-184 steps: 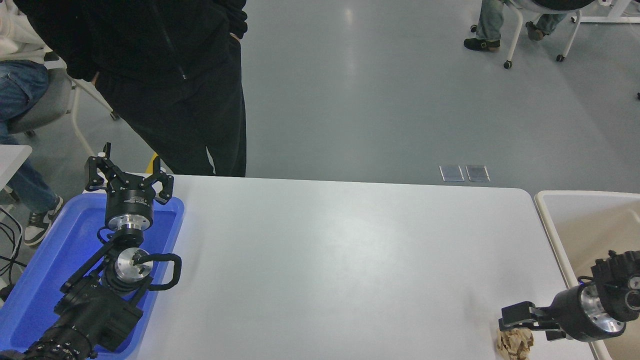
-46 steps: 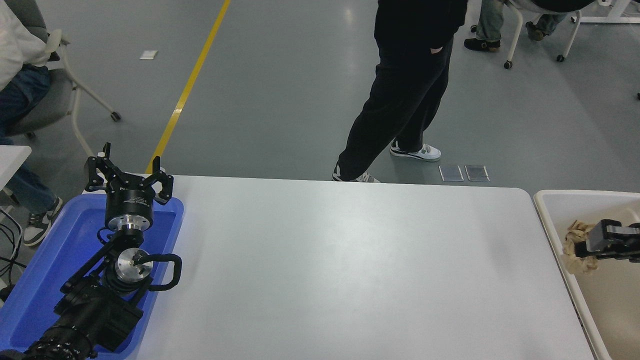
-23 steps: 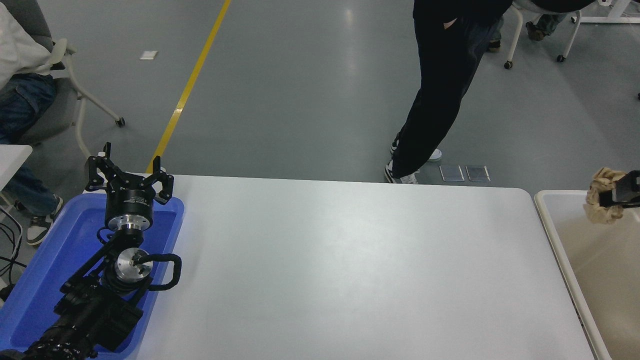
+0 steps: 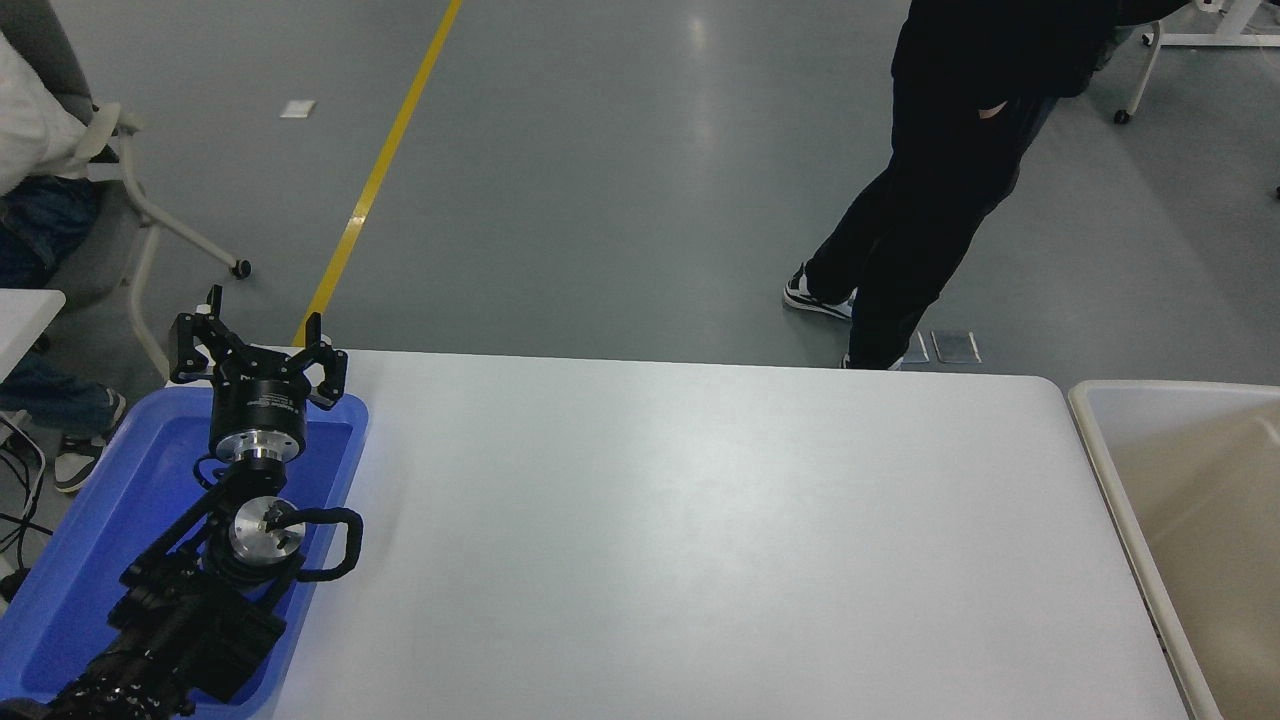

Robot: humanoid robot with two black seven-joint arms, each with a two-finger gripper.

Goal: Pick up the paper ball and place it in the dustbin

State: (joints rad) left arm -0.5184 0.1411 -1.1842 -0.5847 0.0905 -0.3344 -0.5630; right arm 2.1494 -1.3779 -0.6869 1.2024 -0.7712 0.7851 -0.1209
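Observation:
The beige dustbin [image 4: 1105, 455] stands against the table's right end, with only its left part in the picture. The paper ball is out of view. My right arm and its gripper are out of view too. My left gripper [image 4: 257, 345] is open and empty, parked over the far end of the blue tray at the lower left.
A blue tray [image 4: 90, 520] lies on the table's left end under my left arm. A person in black [image 4: 950, 170] stands on the floor beyond the table's far right corner. A seated person on a wheeled chair [image 4: 60, 200] is at the far left.
My right gripper, holding the paper ball, rose from over the dustbin and left the picture at the right. The person in black walked further right. My left arm has not moved.

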